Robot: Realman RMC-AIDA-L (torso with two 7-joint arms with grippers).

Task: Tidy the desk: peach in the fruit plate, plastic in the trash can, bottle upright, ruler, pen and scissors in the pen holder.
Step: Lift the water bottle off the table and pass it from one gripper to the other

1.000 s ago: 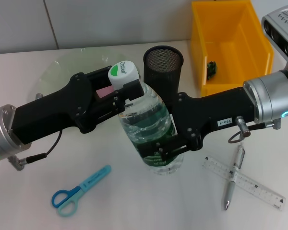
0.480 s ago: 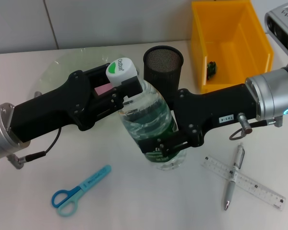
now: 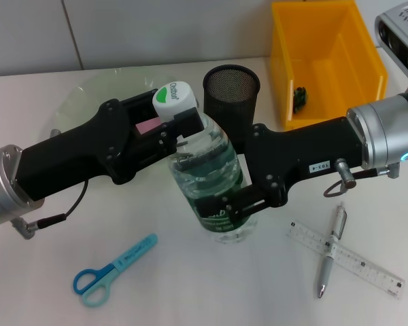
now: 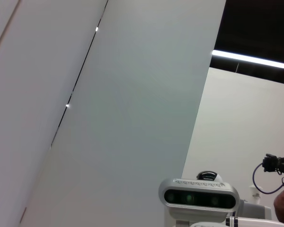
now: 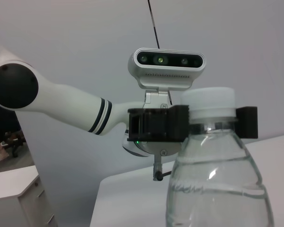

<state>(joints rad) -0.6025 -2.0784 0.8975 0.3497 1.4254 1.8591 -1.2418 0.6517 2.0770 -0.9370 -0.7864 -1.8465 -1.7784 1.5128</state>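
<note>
Standing the bottle (image 3: 214,180) up at desk centre, cap (image 3: 173,100) leaning toward eleven o'clock, base toward five and looking close to the table. Clamping narrowly at the neck just under the cap: left gripper (image 3: 180,132), reaching in from nine o'clock, its black fingers (image 5: 158,124) flanking the neck in the right wrist view. Squeezing the lower body near the label: right gripper (image 3: 234,204), coming in from three o'clock. Judging the left gripper higher than the right, with the long axis well off vertical, so needing a large tip of the cap toward five before letting go.

Waiting untouched: scissors (image 3: 112,270) at seven o'clock, pen (image 3: 331,250) crossing the ruler (image 3: 345,258) at four, pen holder (image 3: 232,102) just behind the bottle at twelve, yellow bin (image 3: 326,61) at one.
</note>
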